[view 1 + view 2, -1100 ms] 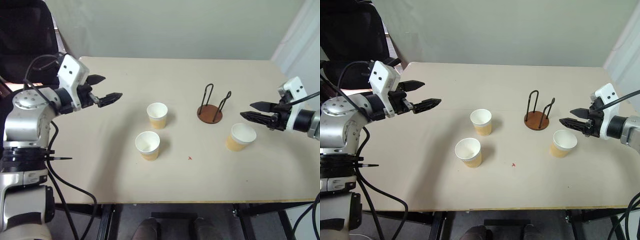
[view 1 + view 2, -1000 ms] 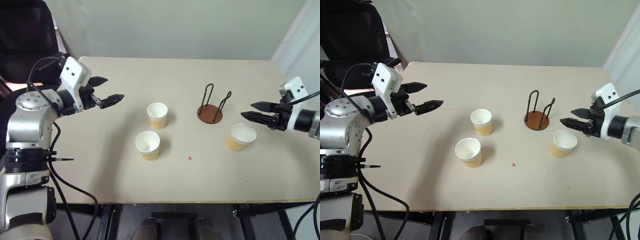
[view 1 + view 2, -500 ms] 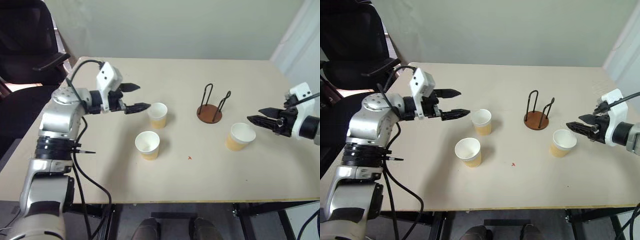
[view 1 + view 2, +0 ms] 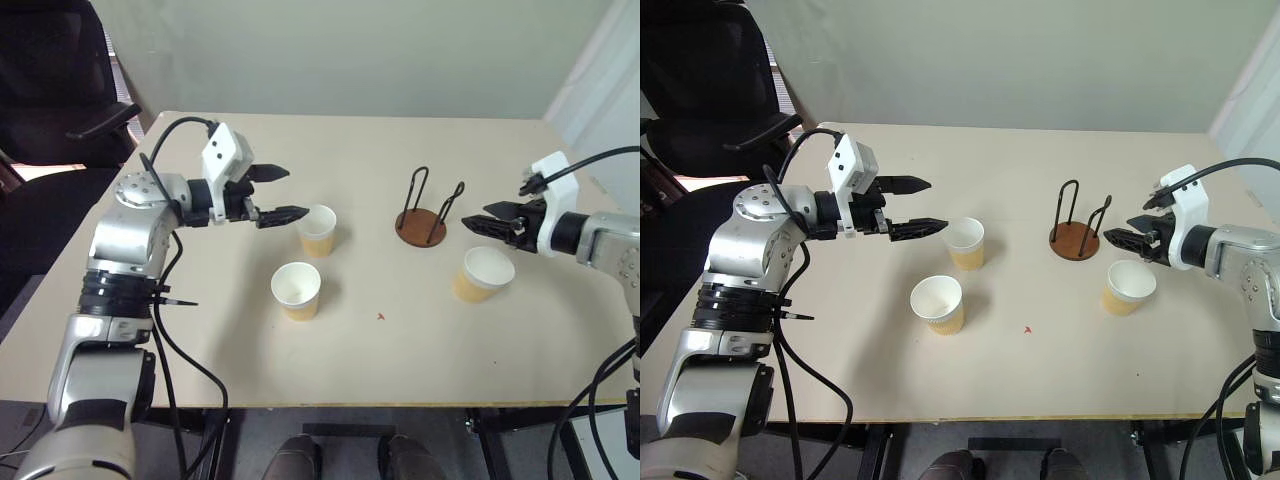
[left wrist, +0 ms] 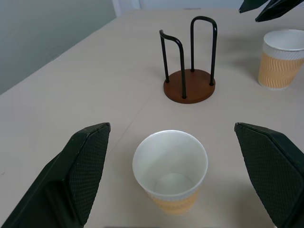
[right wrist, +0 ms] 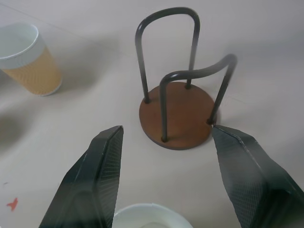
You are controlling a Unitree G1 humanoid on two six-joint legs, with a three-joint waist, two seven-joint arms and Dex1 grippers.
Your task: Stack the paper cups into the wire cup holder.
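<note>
wire cup holder (image 4: 421, 222) stands empty mid-table with three paper cups (image 4: 316, 230) apart around it, so left gripper (image 4: 283, 194) frames the far-left cup, jaws wide, and right gripper (image 4: 487, 219) hovers wide above the right cup (image 4: 483, 274)

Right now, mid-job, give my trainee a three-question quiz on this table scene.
1. True or false: a paper cup already sits in the wire cup holder.
2. How many paper cups stand on the table?
3. The left gripper stands open beside which cup? A) the cup nearest the holder's left B) the front cup C) the cup under the right gripper

Key: 1 false, the holder is empty. 2 three. 3 A; the right gripper is open too.
</note>
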